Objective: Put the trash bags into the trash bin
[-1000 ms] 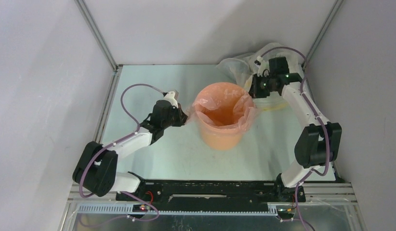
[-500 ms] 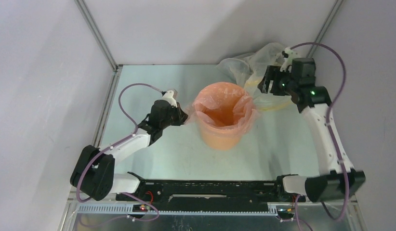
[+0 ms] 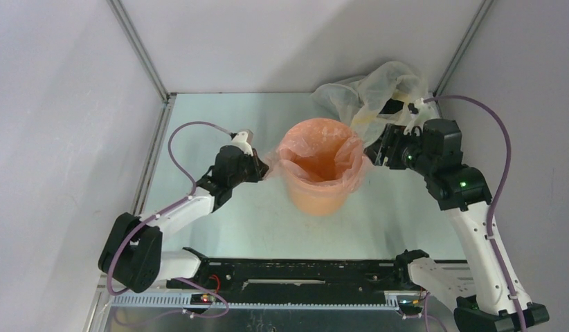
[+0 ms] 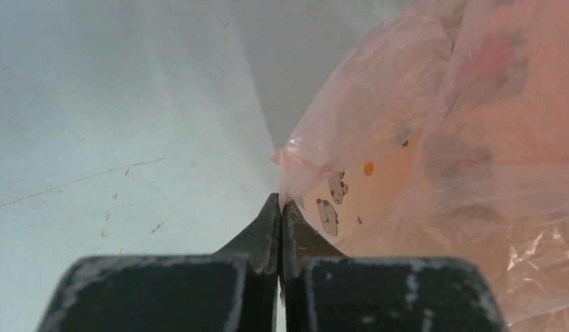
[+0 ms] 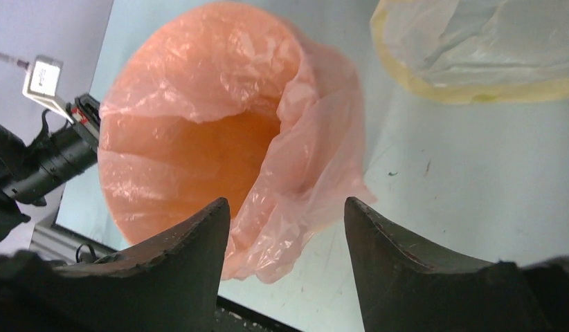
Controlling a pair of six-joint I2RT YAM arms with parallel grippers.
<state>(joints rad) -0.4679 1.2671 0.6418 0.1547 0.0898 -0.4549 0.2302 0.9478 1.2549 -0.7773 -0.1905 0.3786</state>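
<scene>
Bag placement, seen from both wrists. Your left gripper [image 4: 280, 204] is pressed fully together, and its tips pinch a corner of the pale pink trash bag [image 5: 199, 90]; the film spreads ahead and to the right of them. The bag lines the orange trash bin [image 3: 316, 200], with its edge folded out over the rim. Your right gripper [image 5: 287, 207] stands wide apart and holds nothing. The bin's mouth lies just ahead of it. A clear yellowish bag [image 5: 475, 41] rests on the table [image 3: 219, 124] farther ahead, to its right.
</scene>
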